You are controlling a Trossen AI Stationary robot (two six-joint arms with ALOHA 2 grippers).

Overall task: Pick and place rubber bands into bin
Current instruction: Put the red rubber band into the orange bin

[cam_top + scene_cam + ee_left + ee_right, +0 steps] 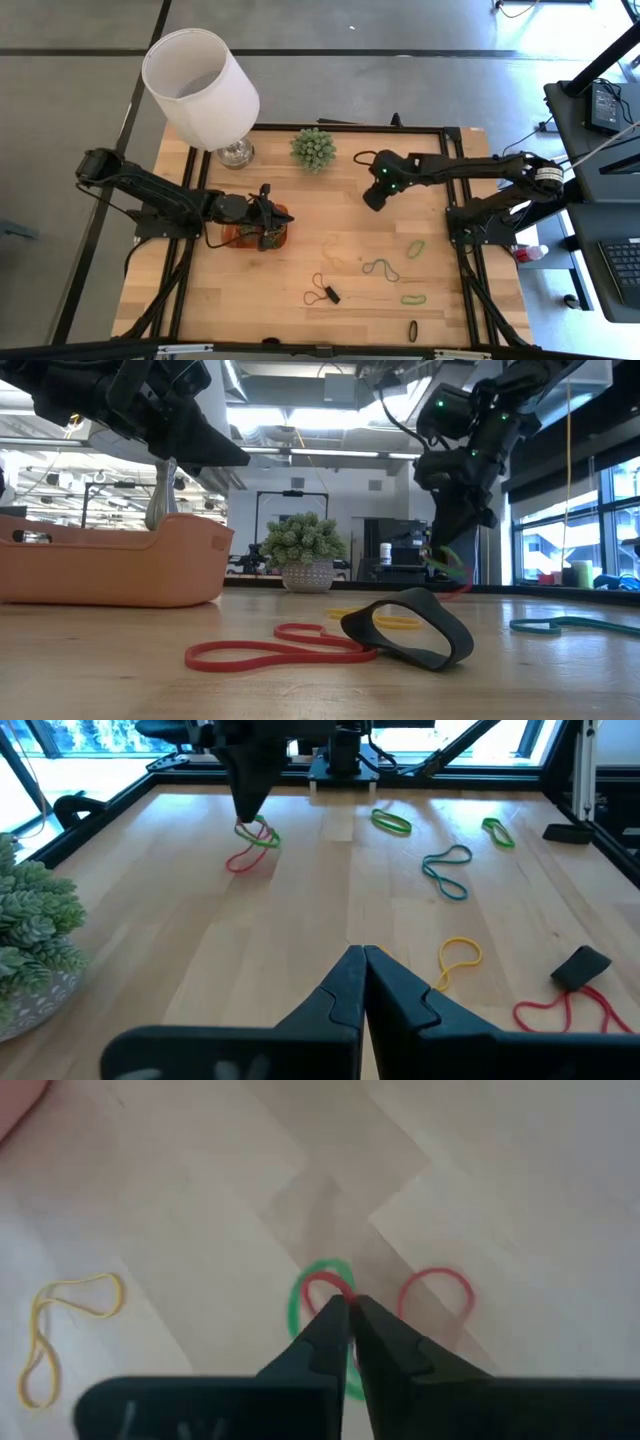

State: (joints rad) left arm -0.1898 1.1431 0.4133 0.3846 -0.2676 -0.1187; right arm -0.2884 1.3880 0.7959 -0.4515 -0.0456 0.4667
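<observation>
Rubber bands (pixel 380 268) lay scattered over the near and right part of the wooden table (pixel 330 215): a blue-grey twisted band near the middle, a green band (pixel 415 248) to its right, another green band (pixel 413 298) nearer the front edge, a black band (pixel 412 330) at the front edge, a pale yellow band (pixel 330 245) close to the centre, and a thin red band linked to a black loop (pixel 331 295) toward the front. In the low view the black loop (pixel 410 628) stood on edge beside the red band (pixel 270 650), with the yellow band (pixel 385 620) behind them.

Bin (pixel 255 232), orange and shallow, sat on the left half of the table; in the low view its wall (pixel 110 565) filled the left foreground. The left gripper (pixel 268 218) hung over the bin, its jaws pressed together with nothing visibly between them, as the left wrist view (pixel 362 982) showed.

The right gripper (pixel 374 198) was raised above the table, right of the spiky green plant (pixel 313 148) and well apart from the bin. Its jaws were pinched on two bands, one green and one red, which dangled from the fingertips in the left wrist view (pixel 256 838) and the low view (pixel 447 565). In the right wrist view the fingertips (pixel 348 1312) met over the green loop (pixel 300 1295) and the red loop (pixel 436 1290).

A white lampshade (pixel 198 88) stood at the table's far left corner.
</observation>
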